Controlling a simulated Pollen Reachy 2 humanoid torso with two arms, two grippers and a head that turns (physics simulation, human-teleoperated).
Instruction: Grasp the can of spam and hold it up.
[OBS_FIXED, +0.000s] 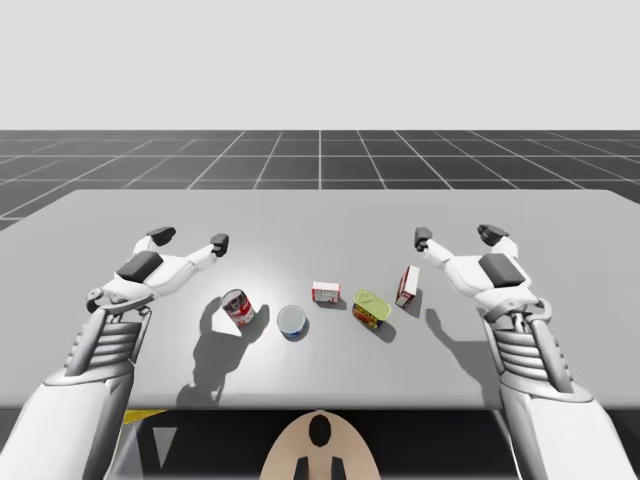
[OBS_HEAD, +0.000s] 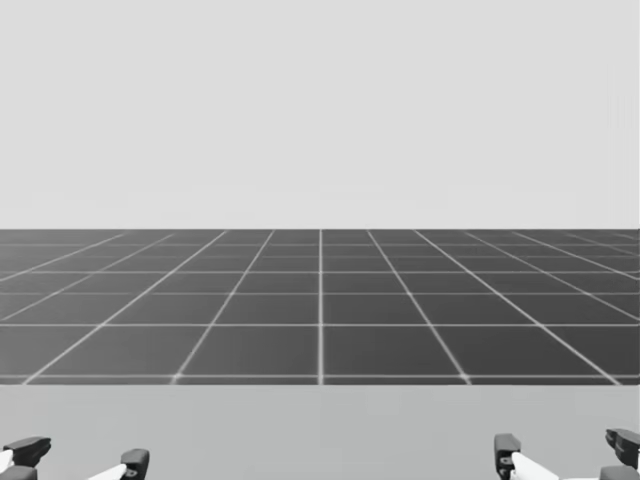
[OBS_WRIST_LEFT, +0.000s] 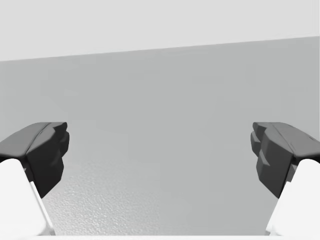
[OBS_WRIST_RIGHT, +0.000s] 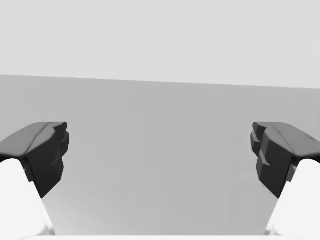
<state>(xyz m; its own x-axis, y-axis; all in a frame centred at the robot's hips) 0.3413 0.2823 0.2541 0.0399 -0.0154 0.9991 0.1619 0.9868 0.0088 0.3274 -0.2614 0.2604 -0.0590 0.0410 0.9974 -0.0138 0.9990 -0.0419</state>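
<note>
Because no reach seems begun, my left gripper (OBS_FIXED: 189, 239) and right gripper (OBS_FIXED: 457, 235) hover over the bench (OBS_FIXED: 320, 220) with jaws wide and empty, while the green-yellow spam can (OBS_FIXED: 368, 310) stands on it between them, untouched, nearer the right one.

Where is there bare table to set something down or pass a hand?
Bare: the far half of the table, beyond my left gripper and right gripper, both open. Crowded: the middle row, red can to taller red-white box, yellow-green can among them.
</note>
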